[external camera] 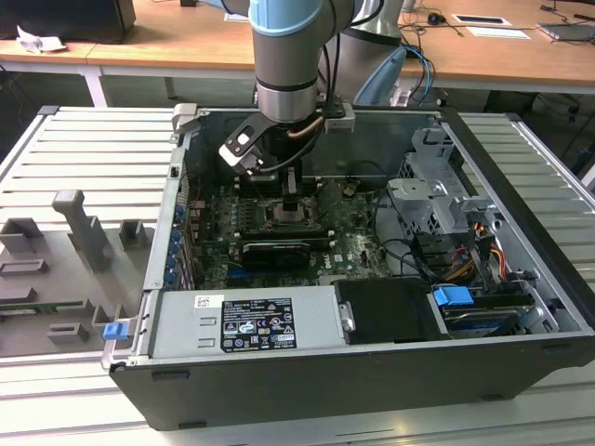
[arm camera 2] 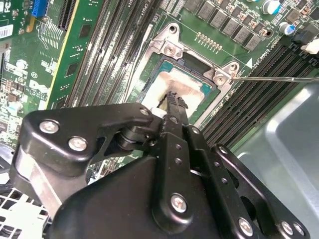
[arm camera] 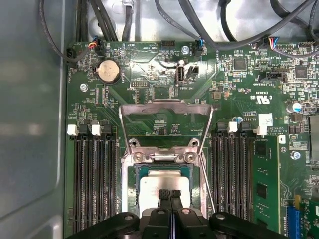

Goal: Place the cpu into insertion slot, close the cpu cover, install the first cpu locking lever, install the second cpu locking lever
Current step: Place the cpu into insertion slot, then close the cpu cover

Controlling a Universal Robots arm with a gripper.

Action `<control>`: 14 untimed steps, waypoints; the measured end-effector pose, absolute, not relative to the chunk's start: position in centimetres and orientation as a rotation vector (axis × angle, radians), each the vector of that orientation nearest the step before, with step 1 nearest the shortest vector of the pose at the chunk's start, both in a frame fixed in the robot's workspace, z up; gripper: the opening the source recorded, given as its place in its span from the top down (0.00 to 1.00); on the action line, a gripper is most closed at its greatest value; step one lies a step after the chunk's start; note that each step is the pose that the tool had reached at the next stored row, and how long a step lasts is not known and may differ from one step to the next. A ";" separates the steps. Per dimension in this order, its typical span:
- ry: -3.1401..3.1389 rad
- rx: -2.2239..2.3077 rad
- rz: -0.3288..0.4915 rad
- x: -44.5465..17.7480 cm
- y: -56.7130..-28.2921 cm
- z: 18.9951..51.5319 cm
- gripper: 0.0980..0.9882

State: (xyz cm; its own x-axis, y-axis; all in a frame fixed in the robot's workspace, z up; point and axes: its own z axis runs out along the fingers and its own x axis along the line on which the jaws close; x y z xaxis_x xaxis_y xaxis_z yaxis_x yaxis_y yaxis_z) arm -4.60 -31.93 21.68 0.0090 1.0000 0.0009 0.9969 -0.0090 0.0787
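One clenched claw hangs over the cpu inside a computer case on a ribbed table; wooden desks behind.

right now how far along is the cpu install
Done: the cpu lies flat in the socket and looks seated.
In hand: the gripper sits right over the cpu with its fingers shut, holding nothing I can see.
Left: the cover is open, hinged back off the socket, and a lever wire sticks out unlatched, so the cover and the levers are not done.
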 end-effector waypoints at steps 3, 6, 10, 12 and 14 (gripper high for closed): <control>2.171 2.191 0.085 -4.6 -31.9 21.9 0.99; 2.173 2.193 0.082 -4.0 -31.9 22.0 0.99; 2.173 2.193 0.081 -3.8 -31.9 22.7 0.99; 2.173 2.193 0.080 -3.8 -31.9 23.2 0.99; 2.173 2.194 0.079 -3.8 -31.9 23.3 0.99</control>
State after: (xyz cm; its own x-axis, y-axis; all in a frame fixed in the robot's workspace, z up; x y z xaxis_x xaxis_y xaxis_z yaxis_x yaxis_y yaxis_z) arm -3.84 -31.90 23.33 0.0094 1.0000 -0.0006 0.9972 -0.0093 0.0736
